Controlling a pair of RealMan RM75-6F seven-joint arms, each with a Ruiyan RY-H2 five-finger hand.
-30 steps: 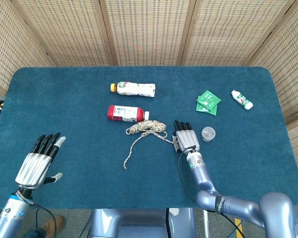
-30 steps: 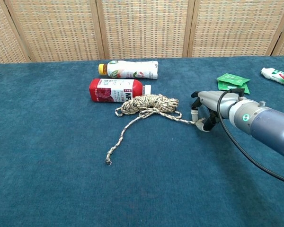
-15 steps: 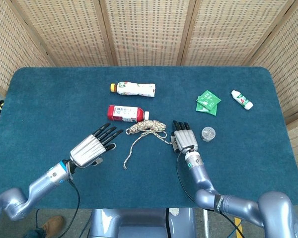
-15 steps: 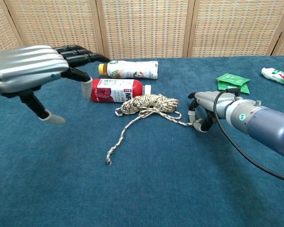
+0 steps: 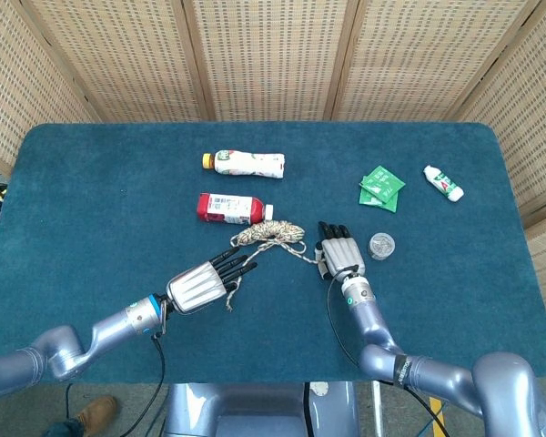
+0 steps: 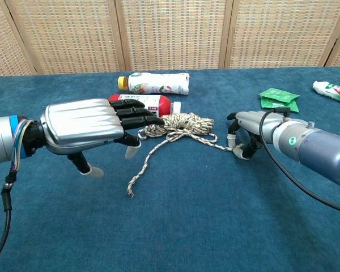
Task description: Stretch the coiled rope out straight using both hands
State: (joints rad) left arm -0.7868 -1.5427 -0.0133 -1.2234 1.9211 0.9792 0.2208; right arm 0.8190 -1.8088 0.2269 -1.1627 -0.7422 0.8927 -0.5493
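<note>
— Although the counter has broad bare blue cloth on your left side and along the near edge, where is the rope?

— Its coil lies mid-counter, just in front of the red bottle. One tail runs forward and left across the cloth to a loose end; the other runs right to your right robot hand.

— What crowds it?

— The red bottle sits right behind the coil, and the white bottle lies further back. To the right, a small clear cup stands just beside your right robot hand; the green packets and a small white tube lie nearer the far right edge. The near-left cloth is bare.

— And my hands?

— Your right robot hand rests palm-down on the counter, fingers curled, grasping the rope's right tail at the fingertips. Your left robot hand is released: palm down, flat, fingers stretched toward the coil, thumb hanging below, hovering over the left tail and holding nothing.
</note>
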